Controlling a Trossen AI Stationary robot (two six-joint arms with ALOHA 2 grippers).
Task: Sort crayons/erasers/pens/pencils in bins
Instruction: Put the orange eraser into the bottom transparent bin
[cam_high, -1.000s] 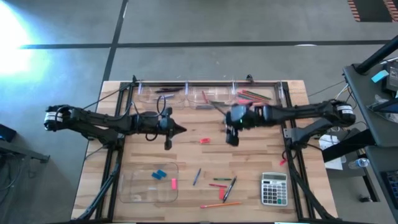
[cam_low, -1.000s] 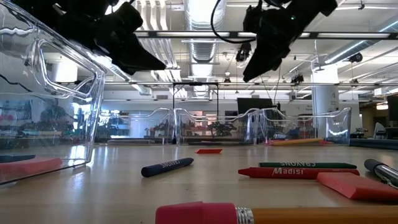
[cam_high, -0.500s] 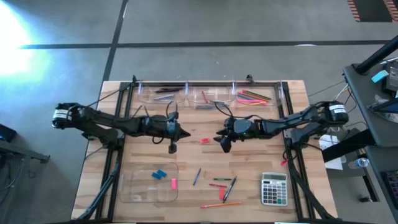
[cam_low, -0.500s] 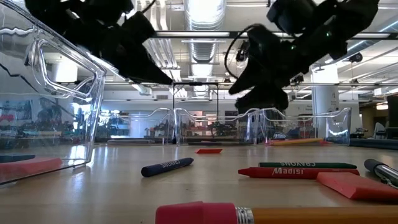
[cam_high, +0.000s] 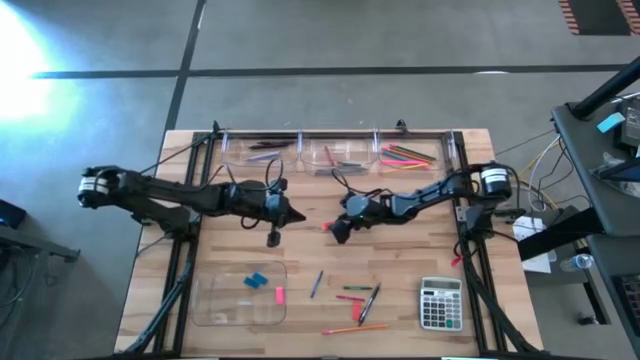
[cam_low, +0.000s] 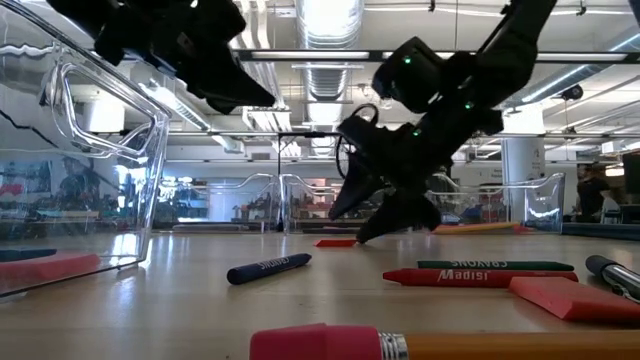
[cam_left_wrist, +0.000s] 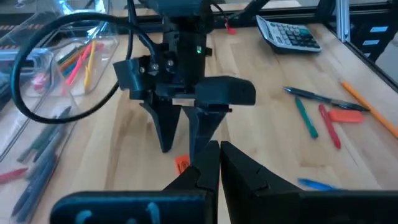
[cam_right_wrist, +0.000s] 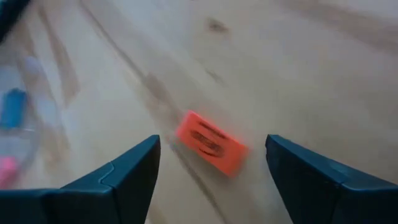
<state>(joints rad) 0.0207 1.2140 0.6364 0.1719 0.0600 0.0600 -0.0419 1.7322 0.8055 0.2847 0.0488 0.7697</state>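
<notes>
My right fingers (cam_right_wrist: 211, 177) hang spread over a flat orange-red eraser (cam_right_wrist: 210, 142) on the wooden tabletop (cam_high: 400, 260), short of the clear bins (cam_high: 335, 152) holding pencils (cam_high: 407, 154); my left fingers (cam_high: 296, 212) are pressed together.

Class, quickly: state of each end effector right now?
Left end effector: closed, holding nothing, raised above the table's middle.
Right end effector: open, fingers either side of the red eraser on the table, not gripping it yet.
</notes>
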